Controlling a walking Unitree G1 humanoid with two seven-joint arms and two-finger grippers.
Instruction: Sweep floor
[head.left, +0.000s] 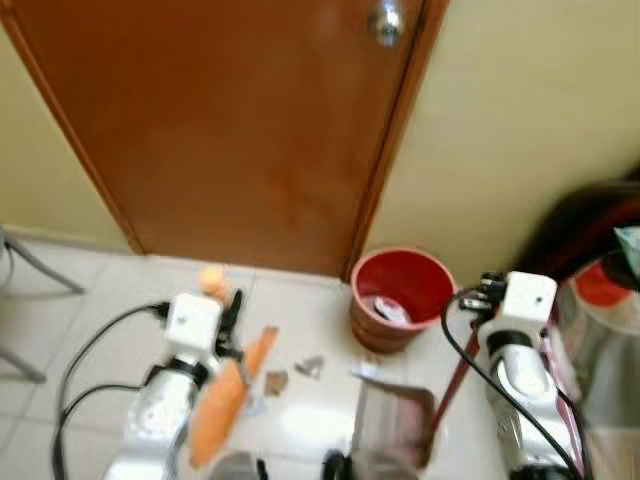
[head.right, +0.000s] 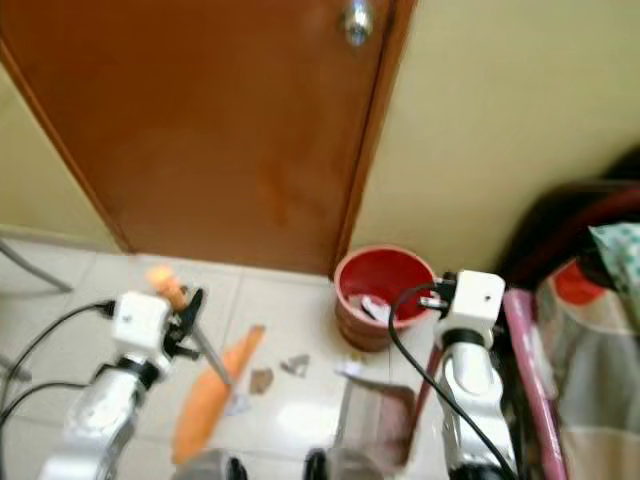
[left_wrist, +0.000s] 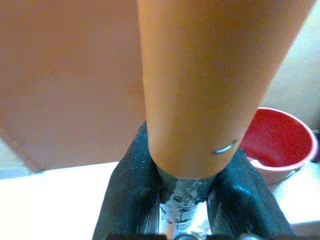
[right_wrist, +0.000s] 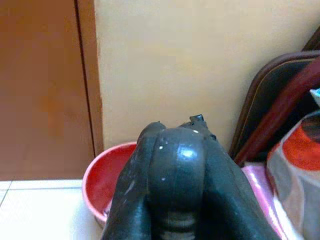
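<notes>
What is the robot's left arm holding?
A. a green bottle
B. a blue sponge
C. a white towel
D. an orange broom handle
D: the left gripper has its jaws closed around the long orange broom handle, which slants down over the tiled floor near the round red plastic bucket by the brown wooden door.

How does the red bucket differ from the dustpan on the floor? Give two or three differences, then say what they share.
The red bucket is round and bright red; the dustpan is flat-sided and dull brownish. The bucket stands upright against the wall by the door; the dustpan sits nearer the robot, tilted, on a long dark red handle. The bucket already holds some white scraps; what the dustpan holds cannot be told. Both rest on the tiled floor, close together.
</notes>
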